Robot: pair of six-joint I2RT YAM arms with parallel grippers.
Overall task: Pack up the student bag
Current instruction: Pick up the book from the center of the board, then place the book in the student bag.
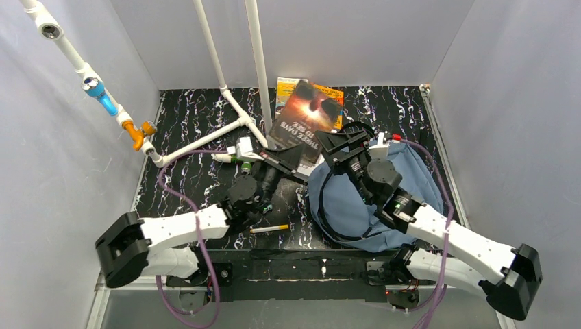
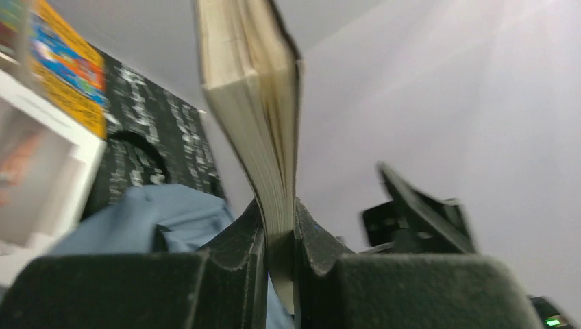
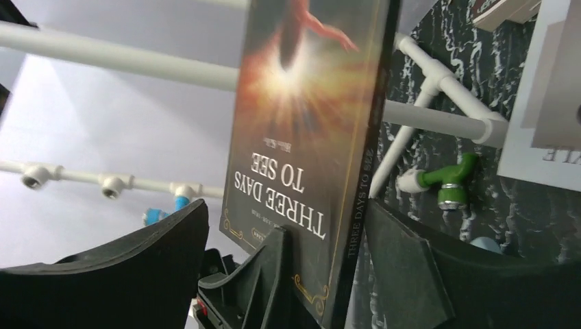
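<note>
Two grippers meet at one paperback, "Three Days to See" [image 1: 306, 113], which stands tilted just past the far left edge of the student bag [image 1: 342, 205]. That bag, slate-blue with black straps, lies slumped on the dark marbled table [image 1: 181, 120], with the right arm's wrist and forearm stretched across the top of it.

The left gripper [image 2: 277, 219] is pinched narrow on the lower edge of the book [image 2: 253, 82]: both black fingers [image 2: 240, 240] press against the covers, the page block rises between them, and a fold of the bag [image 2: 157, 212] shows just behind. Seen from above, this gripper [image 1: 277, 164] sits left of the bag, near its far corner.

The right gripper [image 3: 286, 205] stands wide. Its two pads flank the book [image 3: 308, 103] with a visible gap on each side, touching neither cover nor spine. From above it [image 1: 342, 144] hangs over the bag's far edge.

Beyond the bag, against the back wall, lies a yellow-covered book [image 1: 283, 88], partly under the held one. Left of the bag, near its front corner, a white and yellow pen [image 1: 269, 228] rests on the table. Farther left still runs a white pipe frame [image 1: 205, 139], and a green valve [image 3: 449, 179] sits on the table beside the frame
</note>
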